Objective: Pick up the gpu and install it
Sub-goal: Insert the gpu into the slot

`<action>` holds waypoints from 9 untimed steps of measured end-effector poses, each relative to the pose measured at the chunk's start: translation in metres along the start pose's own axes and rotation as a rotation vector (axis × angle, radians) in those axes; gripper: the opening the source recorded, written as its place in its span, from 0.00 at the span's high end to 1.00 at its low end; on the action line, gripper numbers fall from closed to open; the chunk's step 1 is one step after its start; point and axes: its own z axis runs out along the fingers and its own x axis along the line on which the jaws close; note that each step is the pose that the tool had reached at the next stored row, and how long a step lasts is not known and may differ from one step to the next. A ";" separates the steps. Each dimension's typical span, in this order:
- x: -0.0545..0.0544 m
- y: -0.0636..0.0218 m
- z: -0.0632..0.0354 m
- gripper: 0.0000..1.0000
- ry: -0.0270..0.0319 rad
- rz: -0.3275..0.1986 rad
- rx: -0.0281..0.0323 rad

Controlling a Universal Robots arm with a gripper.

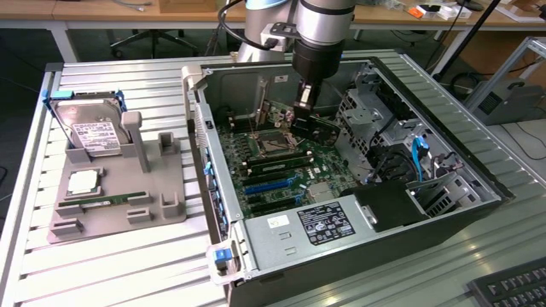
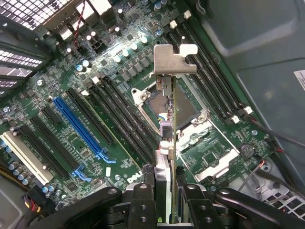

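The gripper [image 1: 305, 105] hangs inside the open computer case [image 1: 426, 89], above the motherboard [image 1: 282, 173], with its fingers closed on the gpu [image 1: 318, 128]. In the wrist view the gripper [image 2: 164, 191] clamps the gpu [image 2: 167, 138] edge-on between its two fingers [image 2: 143, 200], so the card appears as a thin upright strip ending in the silvery metal bracket [image 2: 174, 59] at its far end. The card hangs over the empty CPU socket [image 2: 171, 109], apart from the board, with the long black slots on either side and the blue slot [image 2: 78, 124] off to one side. On the exterior view's left, outside the case, a grey holder [image 1: 119, 198] on the slatted table [image 1: 102, 268] carries a hard drive [image 1: 89, 131], standing upright, and a RAM stick [image 1: 102, 203] lying near its near edge
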 end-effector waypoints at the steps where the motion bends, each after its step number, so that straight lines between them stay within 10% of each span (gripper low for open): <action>1: 0.000 0.0000 0.0000 0.73 -0.0003 -0.004 -0.0001; 9: 0.000 -0.0001 0.0000 0.73 -0.0044 -0.053 -0.0018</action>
